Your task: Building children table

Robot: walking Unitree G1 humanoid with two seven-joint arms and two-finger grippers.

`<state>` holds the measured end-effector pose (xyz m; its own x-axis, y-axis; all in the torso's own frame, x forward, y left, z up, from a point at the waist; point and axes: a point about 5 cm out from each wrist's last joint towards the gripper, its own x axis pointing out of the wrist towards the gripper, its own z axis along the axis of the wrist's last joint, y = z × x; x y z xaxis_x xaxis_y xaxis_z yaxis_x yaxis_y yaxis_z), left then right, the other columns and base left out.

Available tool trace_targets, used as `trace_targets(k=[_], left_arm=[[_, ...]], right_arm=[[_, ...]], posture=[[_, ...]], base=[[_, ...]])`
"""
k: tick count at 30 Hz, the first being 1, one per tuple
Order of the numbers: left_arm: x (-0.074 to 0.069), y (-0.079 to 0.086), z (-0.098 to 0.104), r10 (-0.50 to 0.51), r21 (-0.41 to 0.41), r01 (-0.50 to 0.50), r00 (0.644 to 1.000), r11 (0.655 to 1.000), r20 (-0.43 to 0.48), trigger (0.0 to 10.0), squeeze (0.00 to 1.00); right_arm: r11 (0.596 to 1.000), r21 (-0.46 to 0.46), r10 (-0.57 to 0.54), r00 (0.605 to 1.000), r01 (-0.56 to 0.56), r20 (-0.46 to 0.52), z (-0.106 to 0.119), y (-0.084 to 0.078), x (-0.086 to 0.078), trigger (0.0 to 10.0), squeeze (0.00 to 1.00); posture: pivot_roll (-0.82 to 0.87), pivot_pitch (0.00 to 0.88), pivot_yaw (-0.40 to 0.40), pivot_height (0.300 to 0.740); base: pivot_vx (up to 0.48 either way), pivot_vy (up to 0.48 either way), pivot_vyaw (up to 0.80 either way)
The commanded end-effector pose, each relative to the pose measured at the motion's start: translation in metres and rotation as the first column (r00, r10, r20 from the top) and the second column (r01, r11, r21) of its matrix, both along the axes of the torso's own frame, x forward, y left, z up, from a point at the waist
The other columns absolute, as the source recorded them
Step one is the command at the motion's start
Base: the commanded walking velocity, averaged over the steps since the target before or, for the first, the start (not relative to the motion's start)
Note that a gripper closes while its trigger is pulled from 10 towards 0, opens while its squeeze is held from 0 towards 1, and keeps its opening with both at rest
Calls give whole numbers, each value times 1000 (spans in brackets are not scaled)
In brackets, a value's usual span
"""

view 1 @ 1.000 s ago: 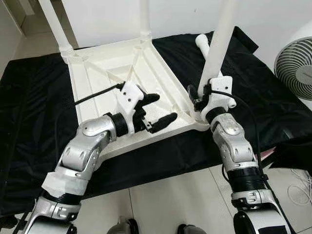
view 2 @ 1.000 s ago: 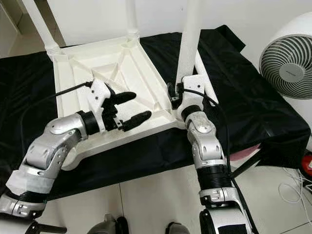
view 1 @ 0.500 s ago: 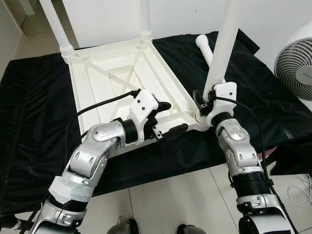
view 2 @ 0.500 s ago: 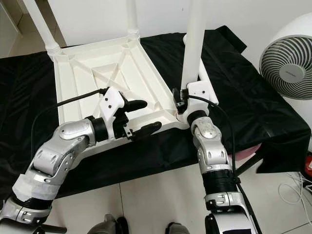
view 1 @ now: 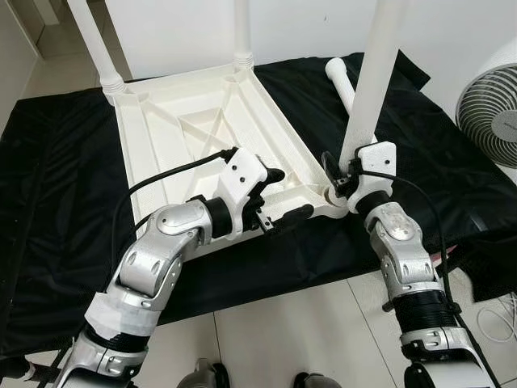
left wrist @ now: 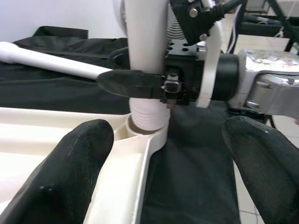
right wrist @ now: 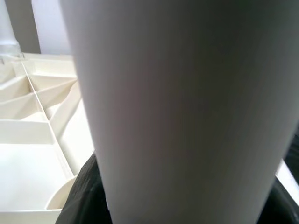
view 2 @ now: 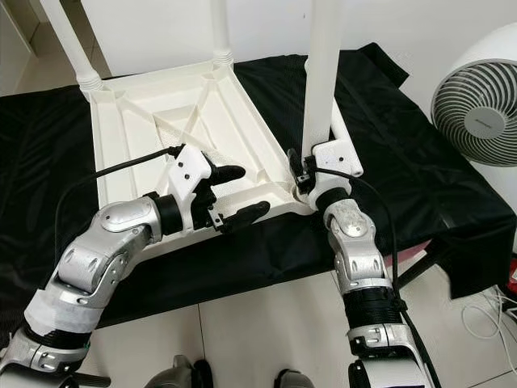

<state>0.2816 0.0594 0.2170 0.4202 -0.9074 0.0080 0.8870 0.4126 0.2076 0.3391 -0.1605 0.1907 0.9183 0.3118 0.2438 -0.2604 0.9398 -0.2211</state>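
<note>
Two legs stand on the inverted white ribbed tabletop (view 1: 202, 121), frame centre; right gripper (view 1: 339, 174) jaws clamp a third leg (view 1: 367, 89); left gripper (view 1: 279, 198) jaws gape.

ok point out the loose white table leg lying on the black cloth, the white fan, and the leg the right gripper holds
loose white table leg (view 1: 338, 77), left eye view, its near end
white fan (view 2: 477, 103), right eye view, its grille
held upright white leg (view 2: 321, 73), right eye view, mid-shaft

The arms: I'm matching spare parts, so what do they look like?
Both arms are jointed silver metal with black ribbed rings. Each ends in a white bracket with a thin black cable. The left hand has two long black fingers; the right hand is black too.
</note>
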Motion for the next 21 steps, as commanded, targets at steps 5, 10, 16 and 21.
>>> trace_targets(k=[5, 10, 16, 21], left_arm=[[4, 3, 2, 118, -7, -118, 993, 993, 8, 10000, 0], [4, 3, 2, 117, -5, -117, 993, 993, 8, 10000, 0], [6, 4, 4, 120, -2, -120, 993, 993, 14, 10000, 0], [6, 4, 5, 120, -1, -120, 993, 993, 17, 10000, 0]], right_arm=[[999, 16, 30, 996, -29, -79, -25, -1, -1, 10000, 0], [1000, 20, 26, 997, -24, -79, -25, -3, 3, 10000, 0], [999, 17, 41, 993, -40, -106, -31, -2, 5, 10000, 0], [996, -54, 71, 992, -77, -107, -37, 2, 3, 10000, 0]], posture=[[-58, 120, 62, 740], [-57, 119, 65, 740], [-56, 114, 69, 740], [-56, 113, 68, 740]], base=[[0, 0, 0], [0, 0, 0], [0, 0, 0], [0, 0, 0]])
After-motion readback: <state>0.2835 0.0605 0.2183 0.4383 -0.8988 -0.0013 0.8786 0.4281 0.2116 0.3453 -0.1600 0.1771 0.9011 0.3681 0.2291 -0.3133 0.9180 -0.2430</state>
